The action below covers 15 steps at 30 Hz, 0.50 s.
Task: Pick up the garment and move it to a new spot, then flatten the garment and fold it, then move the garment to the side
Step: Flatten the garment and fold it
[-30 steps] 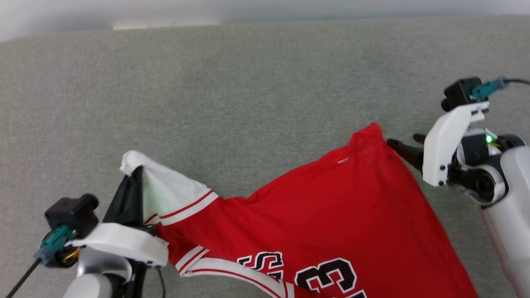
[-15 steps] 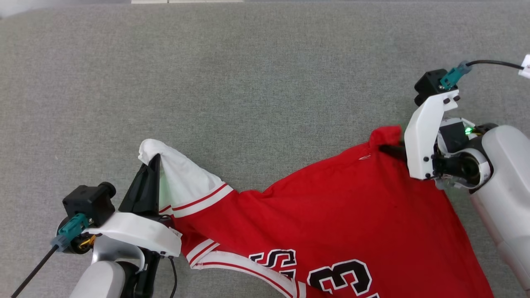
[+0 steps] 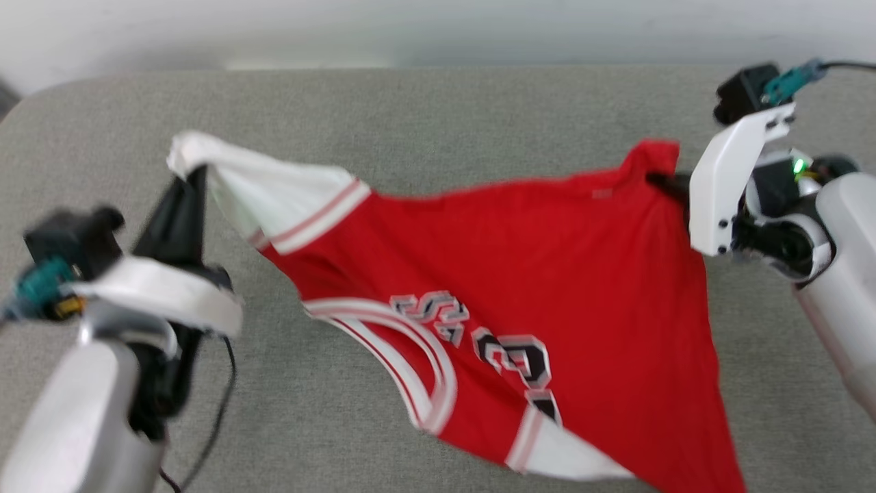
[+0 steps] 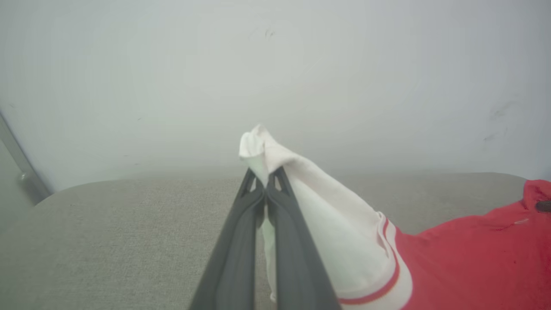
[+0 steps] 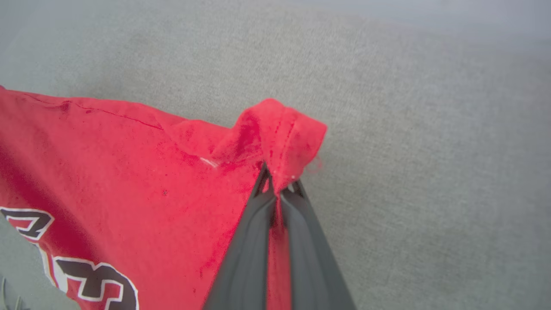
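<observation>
The grey cloth-covered surface [image 3: 438, 116] stretches out beyond and below both pincers, with a pale wall behind it. The shirt [image 3: 568, 274] is the only thing over it. It hangs spread between the two pincers, its top edge pulled nearly taut from one to the other, and the rest sags below them toward the robot in a loose triangle.

The left pincer [image 4: 263, 184] is clamped together on the tip of a white sleeve [image 3: 274, 195]. A small tuft of white cloth pokes out just past its fingertips, and the striped cuff lies a little to the side, toward the other arm. The right pincer [image 5: 279, 189] is also closed tight, on a bunched red corner [image 5: 275, 125] that folds over just above its tips. The red body of the shirt falls away from that grip toward the left arm.

Below the line between the pincers, the striped collar [image 3: 417, 356] and the block lettering [image 3: 493, 339] face up, and the second sleeve [image 3: 568, 462] hangs lowest.

The pick-up looks done, and the shirt seems to be in mid-carry to its new spot (the head view is blurred, which fits motion). Whether its lowest edge touches the surface cannot be told. The rest of the task is not yet done: laying the shirt down, smoothing it flat, folding it and moving it to the side. The grips are on a sleeve and a corner rather than a matched pair of points, so the shirt would likely land skewed and need regrasping before any fold.
</observation>
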Available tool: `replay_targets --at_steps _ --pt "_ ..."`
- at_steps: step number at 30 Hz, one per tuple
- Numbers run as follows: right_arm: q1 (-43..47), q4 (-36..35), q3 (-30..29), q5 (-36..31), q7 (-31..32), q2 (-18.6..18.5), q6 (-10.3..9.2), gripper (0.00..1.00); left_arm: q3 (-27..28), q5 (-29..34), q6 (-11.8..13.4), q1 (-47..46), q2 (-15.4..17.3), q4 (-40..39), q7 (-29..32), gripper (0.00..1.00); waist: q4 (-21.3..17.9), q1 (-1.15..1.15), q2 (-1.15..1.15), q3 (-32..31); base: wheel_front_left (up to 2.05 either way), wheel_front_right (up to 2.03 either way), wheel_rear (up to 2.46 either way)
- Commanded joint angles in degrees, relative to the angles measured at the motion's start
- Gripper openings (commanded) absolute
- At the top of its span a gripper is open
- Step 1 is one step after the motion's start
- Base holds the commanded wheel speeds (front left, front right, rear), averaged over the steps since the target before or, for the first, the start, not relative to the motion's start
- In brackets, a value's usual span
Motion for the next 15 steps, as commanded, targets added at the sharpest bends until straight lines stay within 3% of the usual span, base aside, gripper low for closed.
replay_targets --at_steps 1,9,15 --pt "-2.21 0.28 0.07 -1.37 -2.5 -0.44 -0.01 0.0 0.62 0.14 -0.59 -3.51 0.99 0.91 0.44 0.0 -1.18 0.0 0.0 -1.74 0.0 0.0 0.0" --pt "-11.04 5.28 -1.05 -4.58 -13.24 0.4 -0.01 0.0 -0.25 0.28 -4.28 -21.52 1.1 12.31 1.56 0.0 -2.75 0.0 0.0 -3.44 0.0 0.0 0.0" --pt "-20.4 8.65 -2.54 -6.51 -20.17 1.27 -0.01 0.0 -1.06 1.62 -6.6 -36.57 0.38 22.27 0.11 0.0 -3.62 0.0 0.0 -0.77 0.0 0.0 0.0"
